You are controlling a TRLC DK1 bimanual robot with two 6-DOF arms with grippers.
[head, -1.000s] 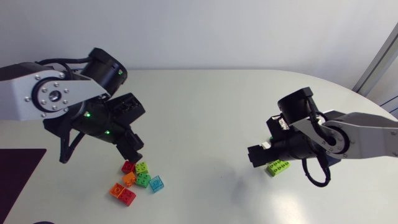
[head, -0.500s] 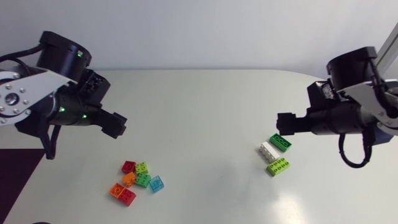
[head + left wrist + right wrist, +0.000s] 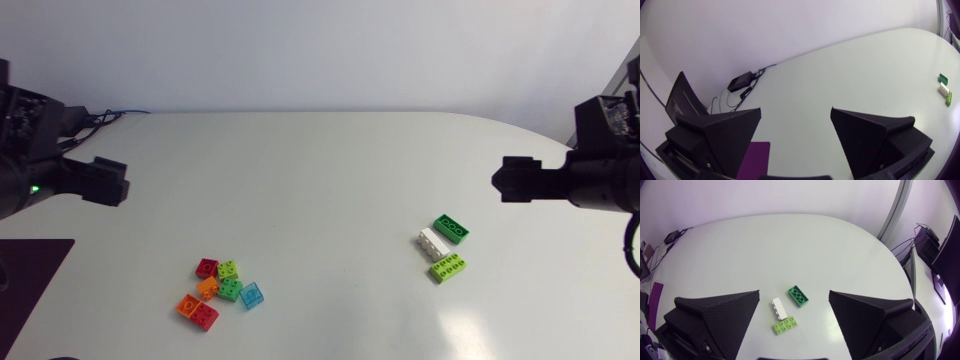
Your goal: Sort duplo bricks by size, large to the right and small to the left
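Several small bricks (image 3: 222, 290) in red, orange, green and blue lie clustered at the front left of the table. Three large bricks lie together at the right: dark green (image 3: 452, 229), white (image 3: 432, 242) and lime (image 3: 447, 267). My left gripper (image 3: 103, 181) hangs at the far left, well away from the small pile; in the left wrist view it (image 3: 796, 110) is open and empty. My right gripper (image 3: 515, 181) hovers at the far right. It (image 3: 794, 294) stands open above the green (image 3: 798, 295), white (image 3: 779, 308) and lime (image 3: 786, 325) bricks without touching them.
A dark purple mat (image 3: 35, 275) lies at the table's front left corner, also under my left gripper in the left wrist view (image 3: 753, 159). A white tabletop (image 3: 320, 190) stretches between the two brick groups.
Both arms have pulled back and up towards the table's sides. My left gripper left the small pile and opened; my right gripper drew away from the large bricks. The bricks stayed put.
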